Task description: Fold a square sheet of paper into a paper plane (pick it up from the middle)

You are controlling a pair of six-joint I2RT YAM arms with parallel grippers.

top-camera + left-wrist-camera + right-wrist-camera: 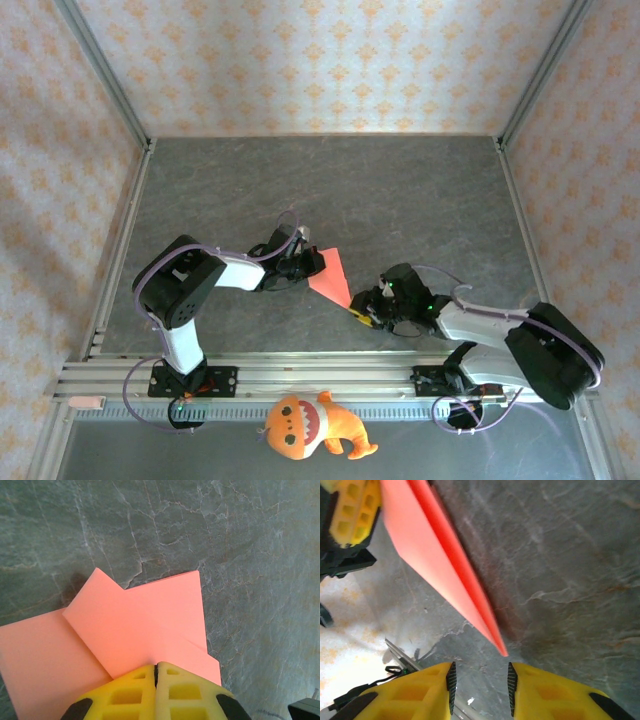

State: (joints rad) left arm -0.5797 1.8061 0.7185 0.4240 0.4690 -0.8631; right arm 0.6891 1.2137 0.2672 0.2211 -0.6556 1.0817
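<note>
Left fingers (132,692): the two yellow pads are pressed together, pinching the near edge of the paper (140,625). No gap shows between them in the left wrist view.

Paper: red-pink and partly folded. One angled flap lies over a flatter layer, with a notch at the far edge and a crease running toward the pinch. From above, the paper (330,275) reads as a narrow pointed shape in the middle of the grey worktop (400,190). Its wide end is at the left fingers (303,262) and its tip is aimed toward the right fingers (362,312).

Right fingers (420,695): spread, with bare worktop visible between the two yellow pads. The paper's (430,555) pointed tip hangs just beyond the gap and is not between the pads. I see no contact. The paper runs diagonally up to the left fingers (350,505) in the top corner of that view. A dark shadow lies on the stone beside its long edge, so the paper looks raised off the surface.

Left arm (185,290) reaches in from the left and right arm (500,335) from the right, their tips near each other at mid-table.

An orange plush toy (310,425) lies on the near side of the metal rail (300,375), well apart from the paper
</note>
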